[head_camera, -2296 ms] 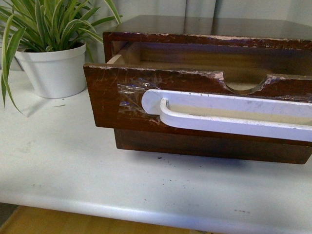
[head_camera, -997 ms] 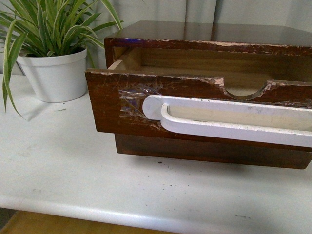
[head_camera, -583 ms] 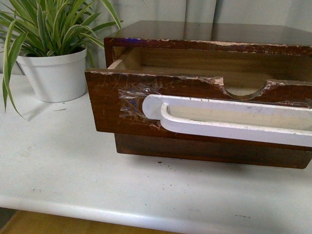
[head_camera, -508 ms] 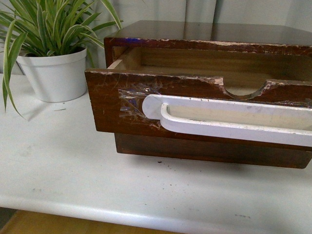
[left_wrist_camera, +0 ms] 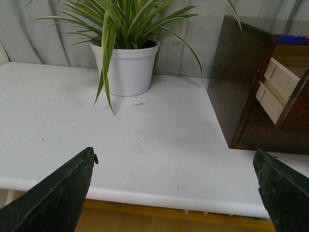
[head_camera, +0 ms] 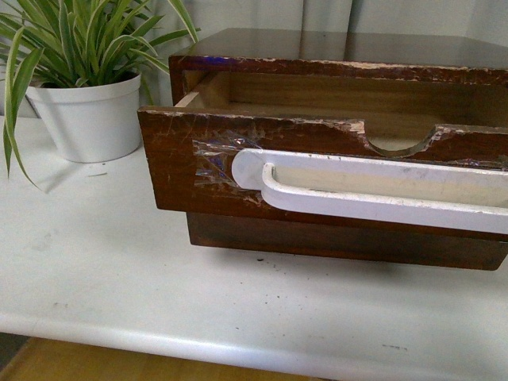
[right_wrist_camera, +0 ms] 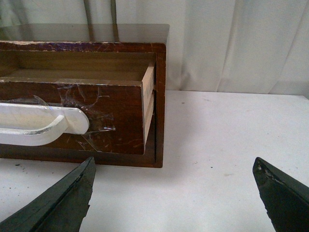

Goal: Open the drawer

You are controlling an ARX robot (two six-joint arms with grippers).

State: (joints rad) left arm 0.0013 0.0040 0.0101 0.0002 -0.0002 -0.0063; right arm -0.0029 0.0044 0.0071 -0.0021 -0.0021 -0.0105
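The drawer [head_camera: 317, 171] sits unchanged, pulled out (both grippers' fingers [left_wrist_camera: 58, 193] spread, empty).

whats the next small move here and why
Probably just back both arms off. The drawer already stands pulled out of the cabinet, its inside showing. The left gripper and right gripper are open, clear of the white handle, holding nothing.

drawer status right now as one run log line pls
drawer: pulled out, interior showing | white handle: free, nothing on it | left end effector: open, clear of drawer | right end effector: open, clear of drawer
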